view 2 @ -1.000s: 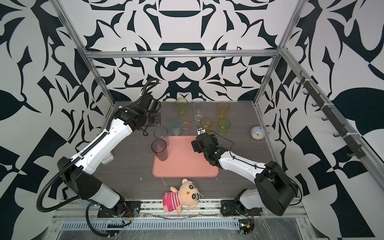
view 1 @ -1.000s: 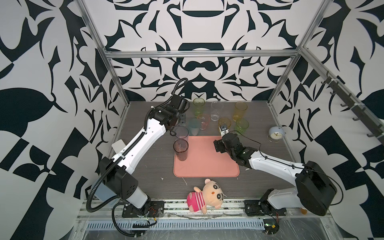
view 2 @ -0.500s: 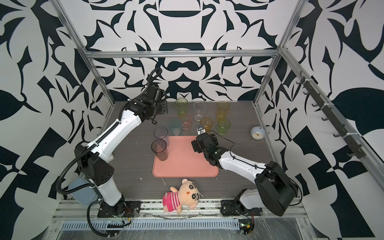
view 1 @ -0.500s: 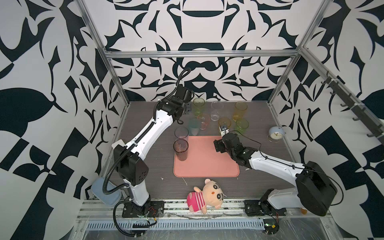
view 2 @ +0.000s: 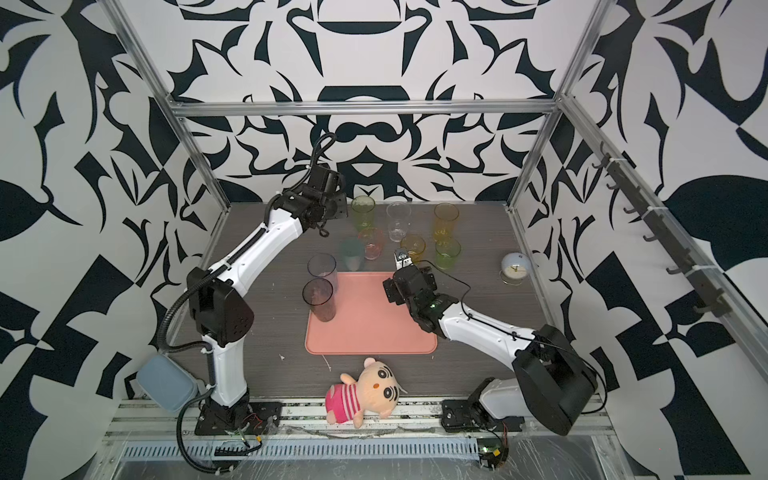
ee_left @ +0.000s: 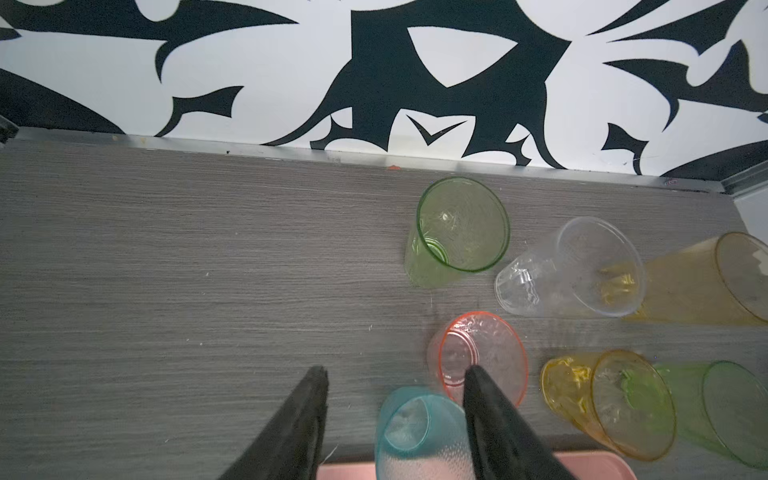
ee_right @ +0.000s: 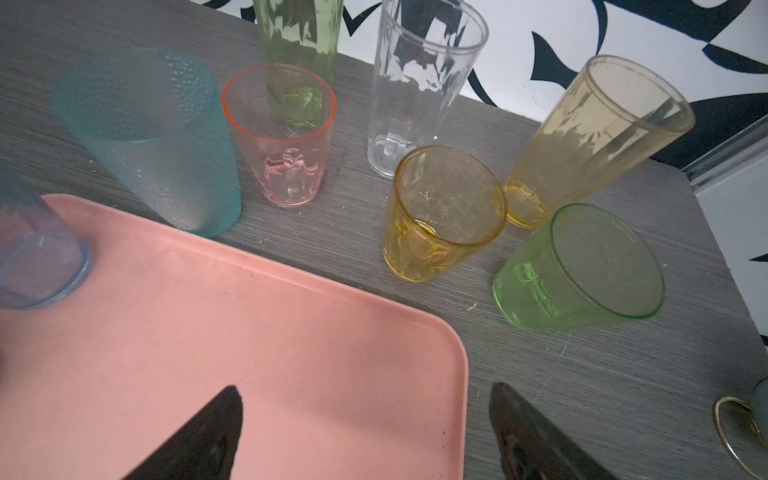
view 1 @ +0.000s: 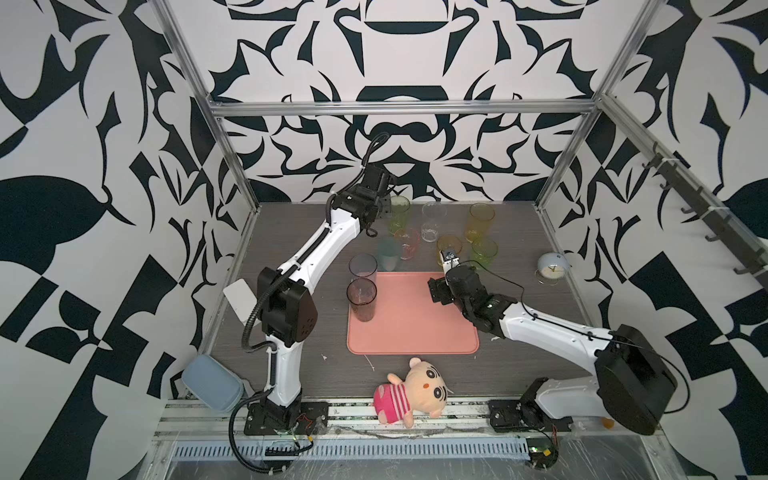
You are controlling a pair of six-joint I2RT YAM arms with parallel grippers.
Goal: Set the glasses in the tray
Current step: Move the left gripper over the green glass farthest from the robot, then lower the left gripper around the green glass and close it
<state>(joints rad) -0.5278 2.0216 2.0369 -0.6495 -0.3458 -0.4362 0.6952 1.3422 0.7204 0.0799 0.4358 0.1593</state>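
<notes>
White box (view 1: 239, 297) at left. My left gripper (ee_left: 397, 370), fingers apart and empty, hangs by the tall green glass (view 1: 399, 214). Blue-grey glass (view 1: 363, 266) and smoky glass (view 1: 362, 299) stand on the tray (view 1: 415, 328), left edge. Seven more crowd the table just beyond its far edge, teal glass (view 1: 389, 257) and pink glass (view 1: 407, 243) leftmost. My right gripper (ee_right: 365, 390), spread wide and empty, is over the tray's far right corner, amber glass (view 1: 449, 245) just beyond. Clock (view 1: 550, 268) at right.

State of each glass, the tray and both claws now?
Smoky glass: upright, on tray.
Blue-grey glass: upright, on tray.
Seven other glasses: upright, on table.
Tray: flat, two glasses on it.
Left claw: open, empty.
Right claw: open, empty.
</notes>
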